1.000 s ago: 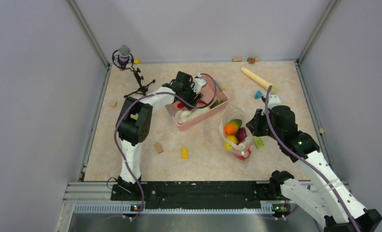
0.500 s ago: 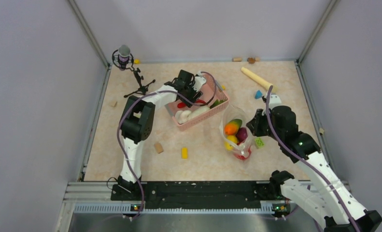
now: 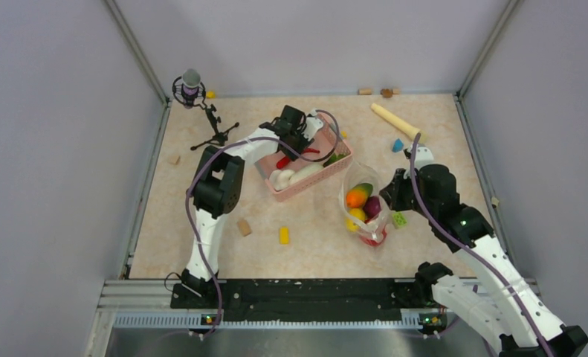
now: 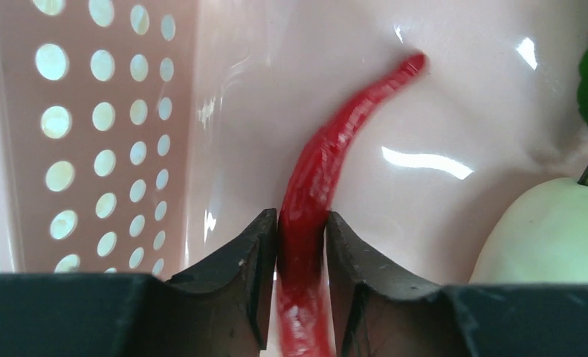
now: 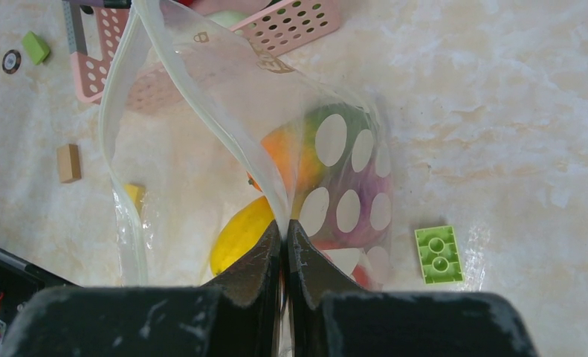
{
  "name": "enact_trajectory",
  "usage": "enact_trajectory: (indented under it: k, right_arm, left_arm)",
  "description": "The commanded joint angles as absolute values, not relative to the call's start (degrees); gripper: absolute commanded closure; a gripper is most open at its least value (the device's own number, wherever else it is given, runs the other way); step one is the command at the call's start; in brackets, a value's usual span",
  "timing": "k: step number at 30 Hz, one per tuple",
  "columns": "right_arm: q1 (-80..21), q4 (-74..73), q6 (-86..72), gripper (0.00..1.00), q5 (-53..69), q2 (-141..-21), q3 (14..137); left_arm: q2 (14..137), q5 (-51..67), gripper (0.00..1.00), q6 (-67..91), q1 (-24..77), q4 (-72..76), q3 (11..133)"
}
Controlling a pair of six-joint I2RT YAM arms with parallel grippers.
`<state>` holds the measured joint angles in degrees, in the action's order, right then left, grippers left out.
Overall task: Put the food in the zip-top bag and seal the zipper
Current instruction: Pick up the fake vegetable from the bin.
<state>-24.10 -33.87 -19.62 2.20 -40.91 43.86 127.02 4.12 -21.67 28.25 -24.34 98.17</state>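
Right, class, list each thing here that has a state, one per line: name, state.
left pincer, shut on red chili
right pincer, shut on zip-top bag edge
zip-top bag, mouth open, partly filled
zipper, unsealed
red chili, gripped, in pink basket
pink basket, holds white pieces

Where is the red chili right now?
In the left wrist view, the red chili is inside the pink basket, pinched by the left end effector, beside a pale green fruit.
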Motion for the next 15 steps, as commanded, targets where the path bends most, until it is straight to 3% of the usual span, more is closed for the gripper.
enact_trajectory:
  k: [1, 6, 12, 15]
  right_arm:
    - [-24.0, -32.1, -19.9, 0.96, 1.6, -39.7, 43.9]
    - [-23.9, -32.2, -19.9, 0.96, 1.2, -39.7, 43.8]
    - [-23.9, -32.2, -20.0, 0.96, 0.7, -39.9, 44.0]
    - [-23.9, -32.1, -20.0, 0.96, 0.3, -39.8, 44.3]
  left_arm:
    - [128.2, 5.4, 0.67, -22.0, 28.6, -26.8, 99.5]
    - [127.3, 4.8, 0.78, -22.4, 28.6, -26.2, 98.6]
    - [122.8, 0.6, 0.99, -20.3, 28.6, -23.2, 96.5]
    - [119.5, -4.0, 1.00, -18.2, 28.6, -21.2, 95.2]
